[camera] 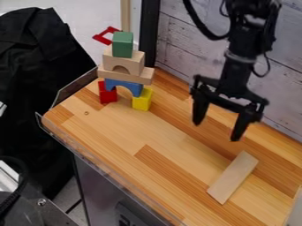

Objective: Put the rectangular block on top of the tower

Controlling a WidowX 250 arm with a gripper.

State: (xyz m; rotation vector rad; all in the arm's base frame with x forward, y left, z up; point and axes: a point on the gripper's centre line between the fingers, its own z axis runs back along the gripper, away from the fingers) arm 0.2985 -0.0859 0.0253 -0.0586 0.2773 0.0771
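Above the right half of the wooden table hangs the black gripper, its two fingers wide apart with nothing between them. Lower right, a flat, plain wood rectangular block lies at a slant on the table, below the gripper and apart from it. The tower stands at the back left: a red block and a yellow block at its base, a blue arch over them, a wooden plank, a wooden arch piece, and a green block on top.
A whitewashed plank wall runs behind the table. A clear low guard lines the table's left and front edge. Black cloth hangs beyond the left side, and a red frame-shaped piece shows behind the tower.
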